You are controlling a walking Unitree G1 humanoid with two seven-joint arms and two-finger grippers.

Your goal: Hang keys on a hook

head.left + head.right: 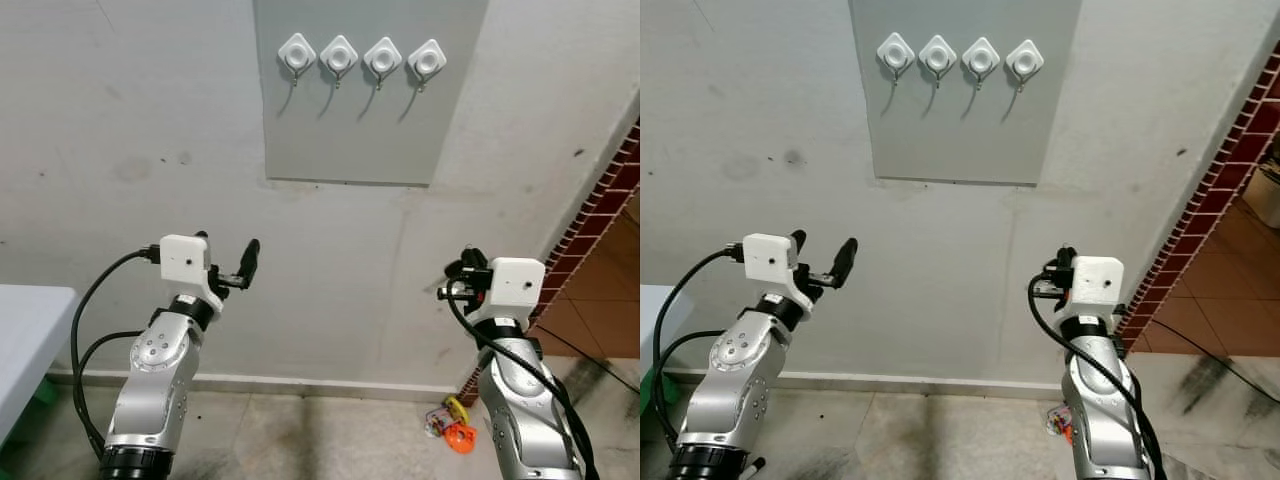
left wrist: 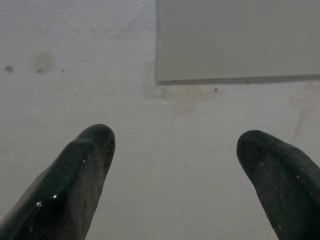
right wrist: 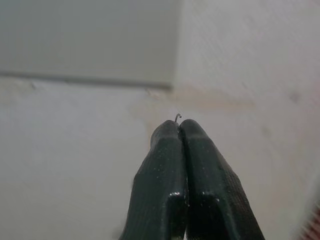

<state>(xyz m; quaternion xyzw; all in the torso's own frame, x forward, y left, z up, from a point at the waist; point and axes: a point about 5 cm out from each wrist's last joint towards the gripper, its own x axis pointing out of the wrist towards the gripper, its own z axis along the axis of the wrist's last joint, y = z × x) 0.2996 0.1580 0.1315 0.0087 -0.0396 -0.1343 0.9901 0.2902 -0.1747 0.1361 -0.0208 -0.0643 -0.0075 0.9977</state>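
Keys [image 1: 450,425] are in our right gripper, well below the hooks [image 1: 361,58]. Right gripper [image 3: 179,126] is pinched closed and nearer; left gripper [image 2: 175,150] gapes wide, so we'd raise the right one to the hooks next.
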